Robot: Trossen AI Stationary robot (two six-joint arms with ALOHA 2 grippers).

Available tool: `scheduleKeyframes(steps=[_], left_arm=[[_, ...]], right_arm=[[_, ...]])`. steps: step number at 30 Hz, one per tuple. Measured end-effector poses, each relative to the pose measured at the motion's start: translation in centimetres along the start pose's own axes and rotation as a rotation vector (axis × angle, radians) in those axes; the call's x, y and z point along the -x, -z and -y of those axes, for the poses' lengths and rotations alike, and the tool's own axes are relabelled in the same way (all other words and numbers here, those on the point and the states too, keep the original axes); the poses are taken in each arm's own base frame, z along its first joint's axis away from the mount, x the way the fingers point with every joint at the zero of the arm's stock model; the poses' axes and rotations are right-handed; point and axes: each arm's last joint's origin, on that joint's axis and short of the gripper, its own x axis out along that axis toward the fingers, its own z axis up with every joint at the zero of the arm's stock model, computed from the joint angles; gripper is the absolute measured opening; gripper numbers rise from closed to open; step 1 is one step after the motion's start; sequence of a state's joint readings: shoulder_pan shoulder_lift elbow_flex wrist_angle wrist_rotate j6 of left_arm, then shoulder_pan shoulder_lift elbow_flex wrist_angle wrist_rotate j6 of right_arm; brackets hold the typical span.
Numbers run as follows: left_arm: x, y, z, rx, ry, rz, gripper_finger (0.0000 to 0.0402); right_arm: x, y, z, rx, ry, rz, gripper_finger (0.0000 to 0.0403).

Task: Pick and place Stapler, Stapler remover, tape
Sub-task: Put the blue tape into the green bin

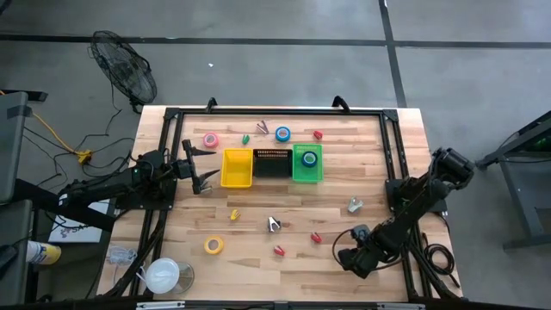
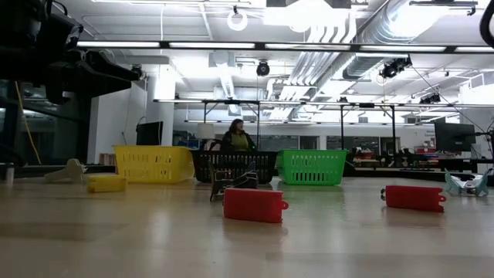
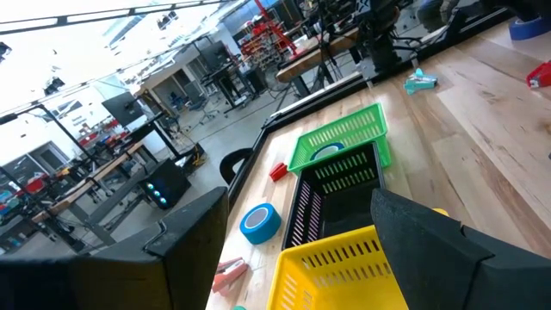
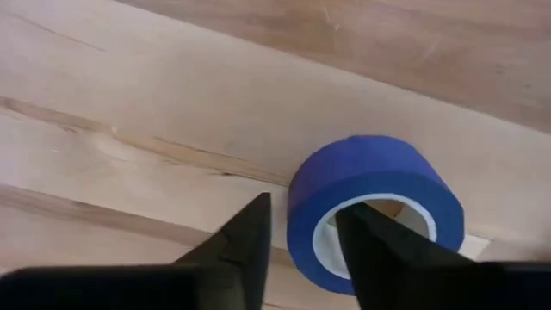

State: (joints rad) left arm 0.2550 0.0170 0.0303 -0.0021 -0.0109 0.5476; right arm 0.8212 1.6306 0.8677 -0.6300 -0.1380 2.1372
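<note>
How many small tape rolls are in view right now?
5: pink roll left of the yellow bin, blue roll behind the bins, one roll inside the green bin, yellow roll at front left, dark blue roll at the right end effector. Others may be hidden.

— Where do the bins (image 1: 272,164) sit?
— Three side by side at the table's (image 1: 379,172) middle, one tape roll (image 1: 310,158) inside the right-hand bin.
— And behind them?
— Two more rolls (image 1: 282,133), well apart, near the far edge.
— The near side?
— A roll (image 1: 213,245) to the left — the right gripper (image 1: 351,258) down at the near right corner, one finger inside a roll (image 4: 375,211), one outside.
</note>
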Motion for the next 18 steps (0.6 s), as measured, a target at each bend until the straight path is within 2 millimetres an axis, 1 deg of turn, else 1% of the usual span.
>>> scheduleKeyframes(steps=[6,9,13,18], left_arm=[[0.0,0.0,0.0,0.0,0.0,0.0,0.0282],[0.0,0.0,0.0,0.0,0.0,0.0,0.0282],[0.0,0.0,0.0,0.0,0.0,0.0,0.0282],[0.0,0.0,0.0,0.0,0.0,-0.001,0.0282]], right_arm=[[0.1,-0.5,-0.3,0.048,0.002,0.001,0.0031],[0.2,-1.1,-0.4,0.068,0.027,-0.006,0.0027],[0.6,-2.6,-0.8,0.108,0.053,-0.017,0.0027],[2.6,-5.4,-1.8,0.198,-0.012,0.008,0.0027]])
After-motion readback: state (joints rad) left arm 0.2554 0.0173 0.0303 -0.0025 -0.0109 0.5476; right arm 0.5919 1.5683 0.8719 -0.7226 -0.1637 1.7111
